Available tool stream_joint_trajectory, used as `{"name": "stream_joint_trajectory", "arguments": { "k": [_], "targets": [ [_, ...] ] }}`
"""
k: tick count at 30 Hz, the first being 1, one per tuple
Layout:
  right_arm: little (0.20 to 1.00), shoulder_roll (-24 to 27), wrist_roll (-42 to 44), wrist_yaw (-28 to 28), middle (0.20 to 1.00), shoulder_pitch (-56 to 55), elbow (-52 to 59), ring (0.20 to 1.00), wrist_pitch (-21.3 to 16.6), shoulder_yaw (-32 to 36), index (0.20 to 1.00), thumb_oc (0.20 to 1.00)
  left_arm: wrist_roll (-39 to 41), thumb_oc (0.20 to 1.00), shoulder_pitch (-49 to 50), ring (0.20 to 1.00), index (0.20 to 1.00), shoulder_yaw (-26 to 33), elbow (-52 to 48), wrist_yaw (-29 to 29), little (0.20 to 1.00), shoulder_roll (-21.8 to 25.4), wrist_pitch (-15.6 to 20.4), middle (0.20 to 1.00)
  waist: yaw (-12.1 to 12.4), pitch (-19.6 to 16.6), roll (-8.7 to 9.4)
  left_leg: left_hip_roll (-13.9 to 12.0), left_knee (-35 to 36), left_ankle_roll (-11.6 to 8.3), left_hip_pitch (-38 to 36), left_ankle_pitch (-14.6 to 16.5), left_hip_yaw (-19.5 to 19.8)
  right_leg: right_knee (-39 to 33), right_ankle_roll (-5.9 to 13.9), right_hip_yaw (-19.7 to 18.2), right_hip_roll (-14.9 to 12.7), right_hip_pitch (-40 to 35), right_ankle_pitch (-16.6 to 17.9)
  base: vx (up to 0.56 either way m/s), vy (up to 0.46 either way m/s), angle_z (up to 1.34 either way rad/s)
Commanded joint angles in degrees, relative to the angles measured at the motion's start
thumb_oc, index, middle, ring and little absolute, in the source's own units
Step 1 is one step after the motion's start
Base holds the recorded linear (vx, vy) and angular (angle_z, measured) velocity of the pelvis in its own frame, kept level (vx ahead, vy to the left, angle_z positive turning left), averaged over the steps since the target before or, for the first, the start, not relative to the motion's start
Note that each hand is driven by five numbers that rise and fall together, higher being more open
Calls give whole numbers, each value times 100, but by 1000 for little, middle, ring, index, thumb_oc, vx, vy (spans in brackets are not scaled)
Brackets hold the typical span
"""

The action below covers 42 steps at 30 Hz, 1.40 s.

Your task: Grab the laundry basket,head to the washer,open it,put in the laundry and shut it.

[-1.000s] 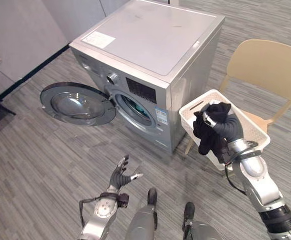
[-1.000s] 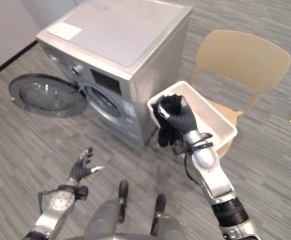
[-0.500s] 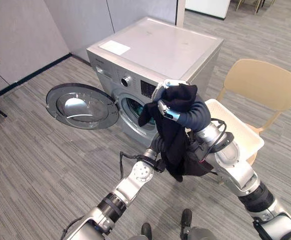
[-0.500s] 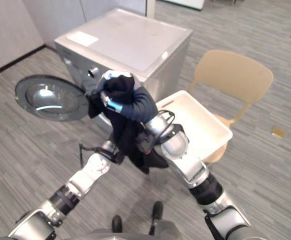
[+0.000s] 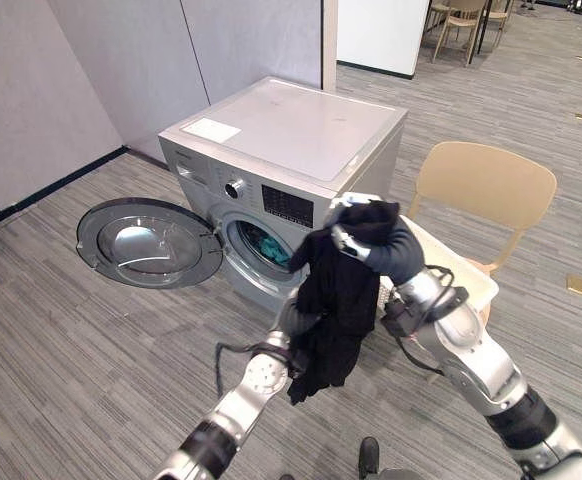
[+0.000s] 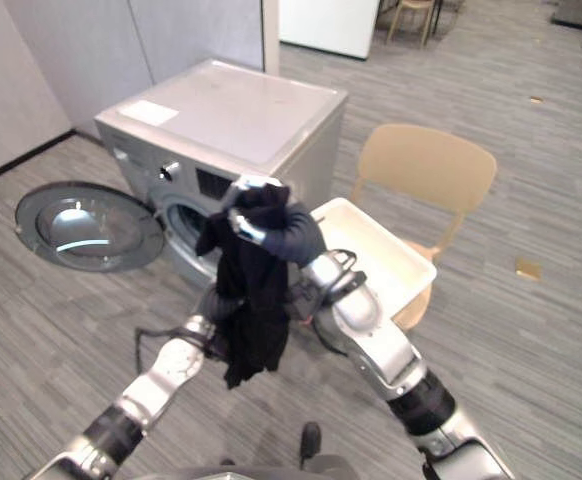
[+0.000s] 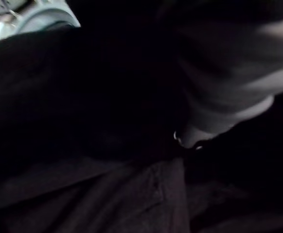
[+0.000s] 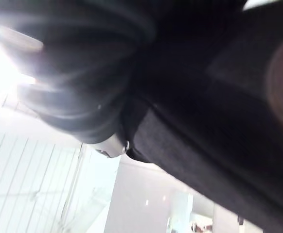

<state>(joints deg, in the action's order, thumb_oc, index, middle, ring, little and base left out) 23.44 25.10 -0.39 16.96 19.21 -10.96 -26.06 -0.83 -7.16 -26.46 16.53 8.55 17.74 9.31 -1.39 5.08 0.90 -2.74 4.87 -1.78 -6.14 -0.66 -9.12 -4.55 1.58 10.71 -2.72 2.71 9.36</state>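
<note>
Right hand (image 5: 371,232) is clutching a black garment (image 5: 333,300) at its top, fingers curled into the bunched cloth, and I am holding it raised in front of the washer (image 5: 291,170). Most of the garment is hanging straight down below the hand as a long loose drape.

Left hand (image 5: 293,322) is reaching up behind the hanging cloth, below and to the left of the right hand; the cloth is hiding its fingers, so I cannot tell whether they are spread or gripping.

Beyond the right hand, the washer's drum opening (image 5: 267,243) is showing teal laundry (image 5: 271,249) already inside. Its round door (image 5: 147,241) is swung fully open, off to the far left of both hands. To the right of and behind the right hand, the white laundry basket (image 6: 391,262) is resting on a tan chair (image 5: 486,195).

I am judging this as the loading step: the garment is out of the basket but not yet in the drum.

- Risk 1: the dangling lower half is sitting well below the hand, so it may catch on the lower rim of the opening or trail on the floor (image 5: 91,340) if I am feeding the top in first.
- Risk 2: the right hand's grip is only on a bunched top, and a snag could pull the cloth free.
- Risk 3: the left hand could tangle in cloth it is working behind unseen.
</note>
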Motion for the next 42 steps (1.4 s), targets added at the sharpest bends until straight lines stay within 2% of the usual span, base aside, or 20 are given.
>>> {"name": "stream_joint_trajectory", "arguments": {
  "k": [1, 2, 9, 13, 17, 19, 22, 24, 26, 27, 28, 29, 30, 32, 33, 34, 40, 41, 42],
  "targets": [
    [865, 23, -326, 94, 865, -126, 159, 865, -240, 575, 865, 865, 175, 200, -185, 200, 200, 323, -272, -17, 200, 277, 281, 200, 88, -184, 85, 163, 13, -9, 266, 191, 191, 98, 528, -137, -126, -616, -1054, 0, 0, 0],
    [1000, 117, -472, 139, 1000, -350, 124, 1000, -181, 685, 1000, 1000, 236, 200, -12, 200, 200, 477, -395, -60, 200, 354, 297, 200, 91, -184, 81, 163, 13, -12, 268, 185, 199, 89, 529, -127, -127, -618, -1051, -2, -31, 1],
    [1000, 734, -1932, 356, 1000, -1931, -513, 1000, -29, 1602, 1000, 1000, 354, 200, 1166, 200, 200, 1564, -964, -492, 200, 784, 366, 200, 130, -109, 39, 164, 13, -34, 313, 139, 284, 44, 541, -51, -125, -649, -1052, -6, -42, 4],
    [1000, 829, -2342, 400, 1000, -2510, -967, 1000, -26, 1942, 1000, 1000, 363, 200, 1611, 200, 200, 1947, -934, -661, 200, 863, 387, 200, 129, -66, -3, 164, 13, -38, 326, 123, 308, 33, 540, -23, -116, -653, -1069, -9, -25, 1],
    [1000, 824, -2856, 421, 1000, -2993, -1972, 1000, 53, 2143, 1000, 1000, 323, 200, 2139, 200, 200, 2398, -478, -774, 200, 842, 313, 200, 152, 2, -57, 148, 13, -46, 311, 93, 367, 75, 512, 19, -93, -663, -1126, 0, -39, 2],
    [1000, 822, -2859, 416, 1000, -2984, -1987, 1000, 44, 2134, 1000, 1000, 321, 200, 2140, 200, 200, 2401, -473, -773, 200, 842, 318, 200, 148, 4, -55, 148, 13, -46, 308, 95, 368, 78, 512, 20, -92, -665, -1130, -14, -12, 2],
    [1000, 821, -2996, 367, 1000, -2892, -2568, 1000, 56, 2076, 1000, 1000, 327, 200, 2234, 200, 200, 2565, 85, -738, 200, 759, 217, 200, 222, 190, -67, 131, -86, -36, 392, 33, 443, 184, 473, 31, -84, -594, -1170, -76, -30, 5],
    [1000, 811, -3096, 219, 1000, -2700, -2936, 1000, 70, 1997, 1000, 1000, 451, 200, 2145, 200, 200, 2675, 746, -610, 200, 576, 109, 200, 344, 503, -36, 136, -576, -59, 862, 74, 532, 300, 424, 183, -144, -411, -1178, -236, -41, 11],
    [1000, 793, -3113, 99, 1000, -2579, -3093, 1000, 98, 1989, 1000, 1000, 675, 200, 2003, 200, 200, 2736, 913, -505, 200, 441, 75, 200, 425, 679, -16, 152, -899, -109, 1222, 85, 575, 365, 405, 395, -223, -320, -1199, -182, -32, 43],
    [1000, 778, -3138, 13, 1000, -2536, -3197, 1000, 128, 1997, 1000, 1000, 750, 200, 1902, 200, 200, 2725, 1049, -443, 200, 388, 54, 200, 443, 716, -2, 121, -1015, -133, 1398, 65, 432, 374, 401, 582, -287, -277, -1209, -126, 7, 101],
    [1000, 735, -3196, -120, 1000, -2510, -3349, 1000, 198, 2001, 1000, 1000, 857, 200, 1783, 200, 200, 2709, 1083, -401, 200, 307, 27, 200, 390, 686, 11, -48, -1122, -117, 1513, 98, -250, 365, 417, 966, -404, -224, -1215, -82, 21, 118],
    [1000, 734, -3196, -122, 1000, -2506, -3354, 1000, 196, 1999, 1000, 1000, 857, 200, 1783, 200, 200, 2710, 1082, -401, 200, 307, 26, 200, 389, 684, 11, -50, -1129, -117, 1519, 102, -250, 365, 417, 965, -403, -220, -1215, 43, 39, 124],
    [1000, 709, -3214, -156, 1000, -2505, -3425, 1000, 229, 1992, 1000, 1000, 883, 200, 1780, 200, 200, 2713, 1062, -403, 200, 287, 24, 200, 354, 647, 15, -173, -1152, -133, 1425, 261, -589, 347, 460, 1086, -436, -290, -1292, 82, 41, 111],
    [1000, 658, -3209, -217, 1000, -2499, -3491, 1000, 256, 2004, 1000, 1000, 874, 200, 1751, 200, 200, 2686, 1013, -411, 200, 308, 7, 200, 275, 653, 42, -388, -1258, -119, 1380, 319, -1265, 367, 485, 1426, -550, -328, -1260, 35, 66, 112],
    [1000, 654, -3210, -220, 1000, -2494, -3499, 1000, 252, 2000, 1000, 1000, 875, 200, 1753, 200, 200, 2688, 1007, -412, 200, 311, 3, 200, 267, 650, 43, -392, -1277, -120, 1395, 328, -1256, 368, 487, 1435, -549, -326, -1261, 59, 120, 119],
    [1000, 590, -3249, -212, 1000, -2507, -3556, 1000, 299, 1973, 1000, 1000, 836, 200, 1761, 200, 200, 2670, 1007, -449, 200, 312, -12, 200, 241, 629, 32, -461, -1234, -105, 1347, 343, -1476, 397, 498, 1651, -612, -376, -1256, 64, 88, 109],
    [1000, 417, -3428, -182, 1000, -2300, -3654, 1000, 404, 1670, 1000, 1000, 787, 200, 1852, 200, 200, 2728, 923, -434, 200, 353, -52, 200, 385, 653, 153, -233, -1199, 44, 1412, 482, -1170, 620, 604, 1723, -826, -484, -1285, 149, 206, 64],
    [1000, 333, -3441, -191, 1000, -2160, -3701, 1000, 389, 1532, 1000, 1000, 816, 200, 1791, 200, 200, 2718, 876, -430, 200, 414, -54, 200, 511, 677, 223, -96, -1178, 148, 1428, 576, -1039, 964, 646, 1656, -936, -398, -1372, 146, 178, 34],
    [1000, 310, -3430, -191, 1000, -2101, -3689, 1000, 385, 1486, 1000, 1000, 805, 200, 1706, 200, 200, 2681, 865, -411, 200, 475, -56, 200, 515, 716, 259, -27, -1170, 192, 1407, 623, -930, 1206, 631, 1456, -931, -290, -1404, 184, 211, 24]
  ]
}}
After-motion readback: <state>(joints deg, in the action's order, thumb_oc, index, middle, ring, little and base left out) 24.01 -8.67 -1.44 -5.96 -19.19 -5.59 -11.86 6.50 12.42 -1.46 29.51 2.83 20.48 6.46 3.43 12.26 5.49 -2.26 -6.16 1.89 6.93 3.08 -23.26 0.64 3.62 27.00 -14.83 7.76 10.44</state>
